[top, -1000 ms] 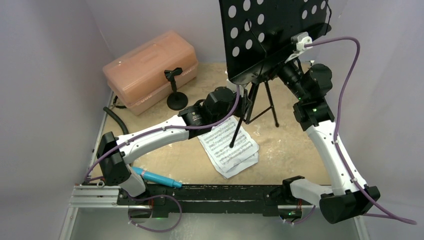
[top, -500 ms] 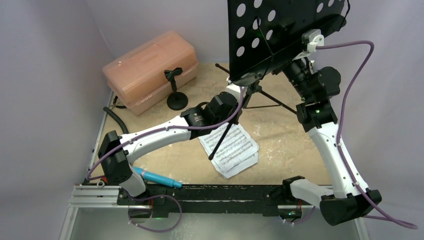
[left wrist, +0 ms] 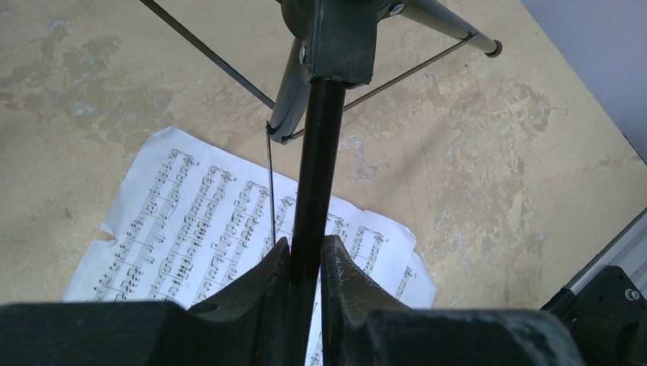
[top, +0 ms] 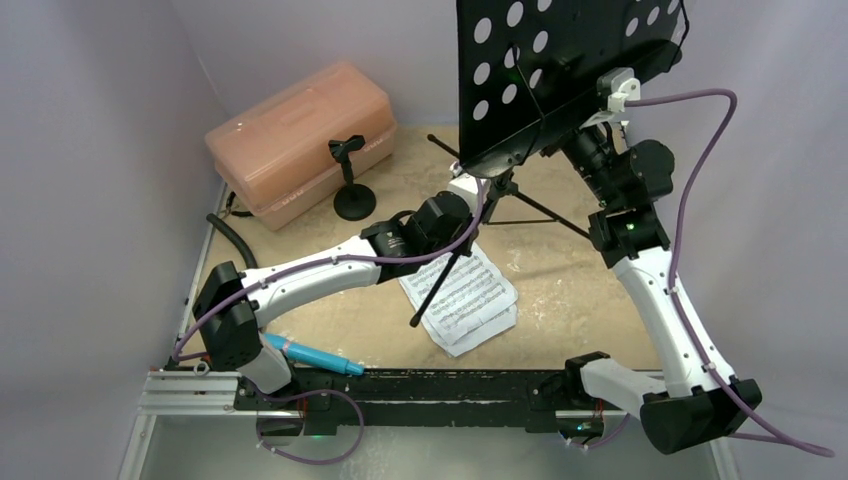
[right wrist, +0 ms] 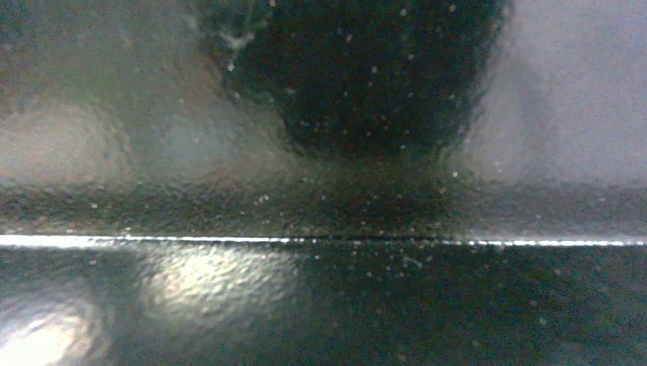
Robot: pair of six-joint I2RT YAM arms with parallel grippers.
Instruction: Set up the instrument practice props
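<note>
No word, number or brand name could be read anywhere. The only print was the musical notation on the sheet-music pages (left wrist: 206,221), which lay in the lower middle of the left wrist view. It showed slanting rows of five-line staves, each opening with a curled sign that looked like a clef, and filled with black notes, beams and bar lines. Any title or lettering among them was too small to make out. The pole of the music stand (left wrist: 317,152) crossed the print and hid a strip of it. At the centre of the top view, the same pages showed only fine grey lines.
</note>
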